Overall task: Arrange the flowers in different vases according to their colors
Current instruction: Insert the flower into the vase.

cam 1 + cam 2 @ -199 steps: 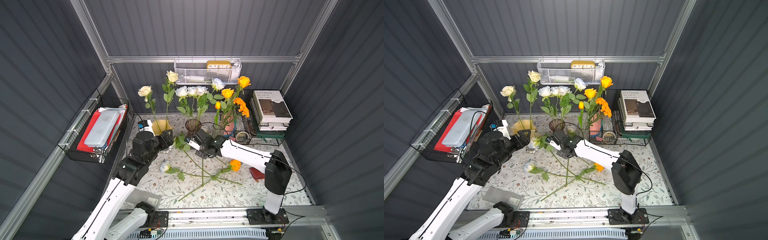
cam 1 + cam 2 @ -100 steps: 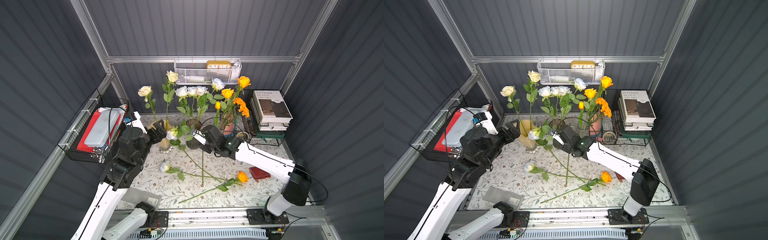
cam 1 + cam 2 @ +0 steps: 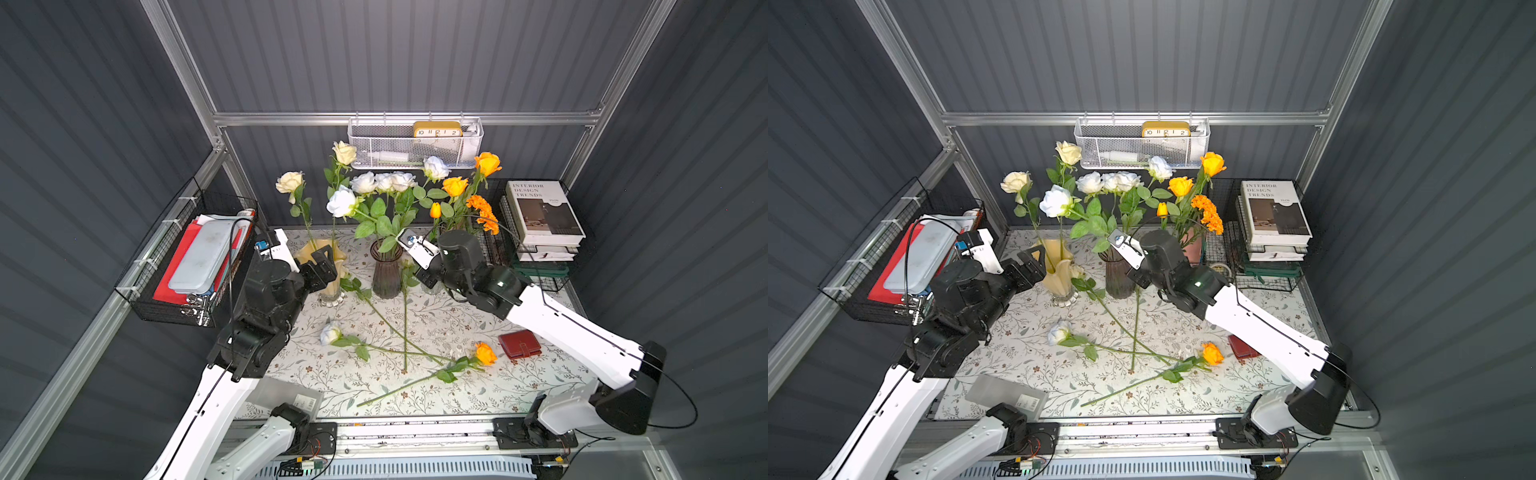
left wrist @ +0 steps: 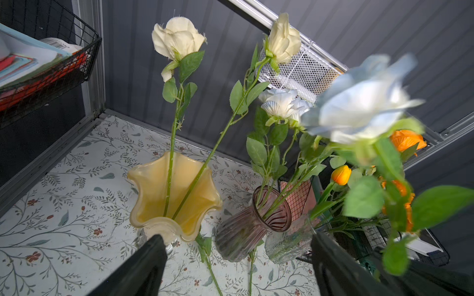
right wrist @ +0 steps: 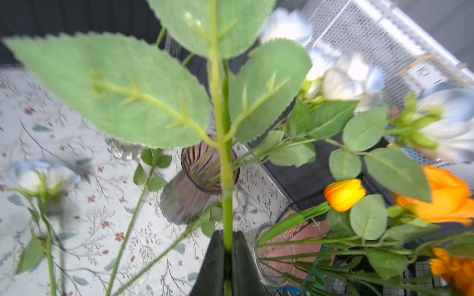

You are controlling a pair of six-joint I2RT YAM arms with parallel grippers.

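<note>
At the twelve o'clock end of the flowered tablecloth (image 3: 457,324), the right gripper (image 5: 227,247) pinches the stem of a lifted white rose (image 3: 341,202), whose bloom hangs at ten o'clock from the purple vase (image 3: 385,274). The left gripper (image 4: 236,238) gapes empty at nine o'clock of the yellow vase (image 3: 305,254), which holds two cream roses (image 3: 290,181). At six o'clock from the vases, a fallen white rose (image 3: 331,333) and an orange rose (image 3: 484,353) lie among loose stems.
</note>
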